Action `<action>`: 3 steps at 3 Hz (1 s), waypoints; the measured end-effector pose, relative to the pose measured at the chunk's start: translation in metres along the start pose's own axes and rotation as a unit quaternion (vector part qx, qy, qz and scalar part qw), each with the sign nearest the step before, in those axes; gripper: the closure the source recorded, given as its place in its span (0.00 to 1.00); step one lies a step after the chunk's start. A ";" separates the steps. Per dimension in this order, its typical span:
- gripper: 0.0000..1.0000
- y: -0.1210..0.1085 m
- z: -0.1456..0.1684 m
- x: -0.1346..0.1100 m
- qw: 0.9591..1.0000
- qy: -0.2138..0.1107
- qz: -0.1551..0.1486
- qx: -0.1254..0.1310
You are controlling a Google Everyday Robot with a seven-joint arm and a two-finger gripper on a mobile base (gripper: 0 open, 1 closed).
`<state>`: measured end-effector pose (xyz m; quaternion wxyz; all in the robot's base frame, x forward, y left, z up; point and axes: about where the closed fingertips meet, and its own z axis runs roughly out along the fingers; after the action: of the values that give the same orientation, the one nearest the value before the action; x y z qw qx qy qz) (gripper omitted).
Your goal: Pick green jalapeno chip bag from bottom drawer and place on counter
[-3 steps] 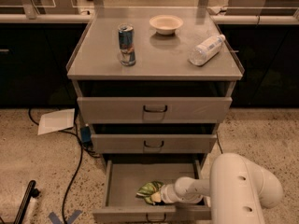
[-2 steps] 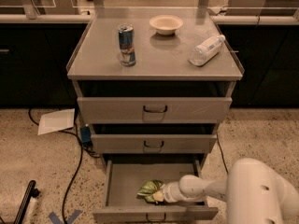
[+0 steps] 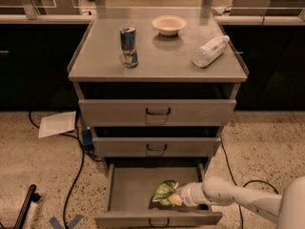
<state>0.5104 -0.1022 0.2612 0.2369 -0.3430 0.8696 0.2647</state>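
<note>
In the open bottom drawer (image 3: pixel 128 192) the green jalapeno chip bag (image 3: pixel 163 192) lies right of centre, the gripper (image 3: pixel 174 200) clasping its right edge.

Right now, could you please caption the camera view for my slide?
Gripper at the crinkled green foil chip bag inside the open grey metal bottom drawer.
</note>
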 end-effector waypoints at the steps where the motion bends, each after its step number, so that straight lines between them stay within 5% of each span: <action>1: 1.00 0.001 -0.001 -0.001 1.000 -0.001 0.000 -0.001; 2: 1.00 0.015 -0.032 -0.018 0.999 -0.033 -0.019 -0.007; 3: 1.00 0.044 -0.106 -0.056 0.993 -0.088 -0.076 0.000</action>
<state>0.4914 -0.1144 0.3867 0.3322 -0.3831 0.8168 0.2752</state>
